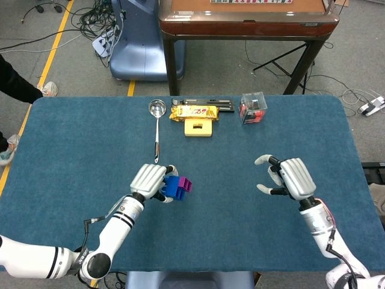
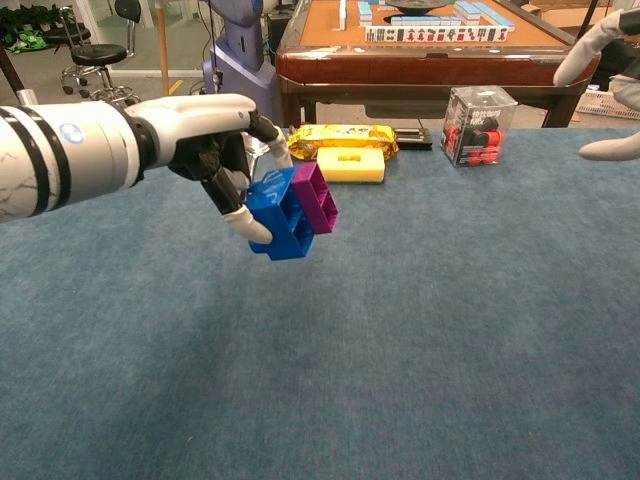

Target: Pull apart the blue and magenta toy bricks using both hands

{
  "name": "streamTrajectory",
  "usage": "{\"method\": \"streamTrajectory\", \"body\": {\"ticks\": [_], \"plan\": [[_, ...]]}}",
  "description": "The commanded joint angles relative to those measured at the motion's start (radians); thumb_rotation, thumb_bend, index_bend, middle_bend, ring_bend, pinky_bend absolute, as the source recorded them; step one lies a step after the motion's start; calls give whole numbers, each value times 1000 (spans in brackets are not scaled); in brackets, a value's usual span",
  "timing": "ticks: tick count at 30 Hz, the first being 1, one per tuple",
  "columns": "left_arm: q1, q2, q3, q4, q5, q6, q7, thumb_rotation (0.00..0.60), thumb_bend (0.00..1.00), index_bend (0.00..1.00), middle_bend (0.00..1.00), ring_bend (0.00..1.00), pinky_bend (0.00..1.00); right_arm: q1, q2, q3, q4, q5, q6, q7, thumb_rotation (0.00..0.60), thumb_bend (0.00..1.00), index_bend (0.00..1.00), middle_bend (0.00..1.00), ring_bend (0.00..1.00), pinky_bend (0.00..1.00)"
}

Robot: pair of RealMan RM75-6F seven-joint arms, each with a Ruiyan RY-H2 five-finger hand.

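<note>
A blue toy brick (image 1: 173, 187) (image 2: 276, 219) with a smaller magenta brick (image 1: 186, 184) (image 2: 316, 197) stuck to its right side is held up off the blue table. My left hand (image 1: 149, 180) (image 2: 205, 130) grips the blue brick from its left side. My right hand (image 1: 290, 177) is open, fingers spread and pointing left, well to the right of the bricks and apart from them. In the chest view only its fingertips (image 2: 600, 50) show at the upper right edge.
Along the table's far edge lie a metal ladle (image 1: 157, 114), a yellow snack packet (image 1: 194, 112), a yellow block (image 1: 199, 127) and a clear box with red pieces (image 1: 253, 108). A wooden game table (image 1: 240, 18) stands behind. The blue tablecloth (image 1: 240, 156) spreads between the hands.
</note>
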Motion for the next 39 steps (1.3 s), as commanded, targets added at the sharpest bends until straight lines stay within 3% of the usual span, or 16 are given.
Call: {"method": "streamTrajectory", "body": {"ticks": [1,10,24,31,39], "plan": [[-10,-13,-11,-6,-19,40,23,600,0,637,1000,1000,1000,35,-38,38,-47,87,-54,25,600,42,417,983,977,1000],[-40,-64,-37,18,-65,136,95,600,0,638,1000,1000,1000,112,-88,91,-98,262,-198,78,600,2,417,1000,1000,1000],[-63,-75,-68,27,-126,147,135,600,0,637,1000,1000,1000,197,-140,142,-109,398,-294,82,600,0,417,1000,1000,1000],[-77,-36,-132,-6,-256,102,121,600,0,636,1000,1000,1000,241,-128,169,-118,466,-339,50,600,0,417,1000,1000,1000],[-100,0,-202,-31,-383,59,77,600,0,636,1000,1000,1000,312,-44,207,-165,580,-430,-10,600,0,417,1000,1000,1000]]}}
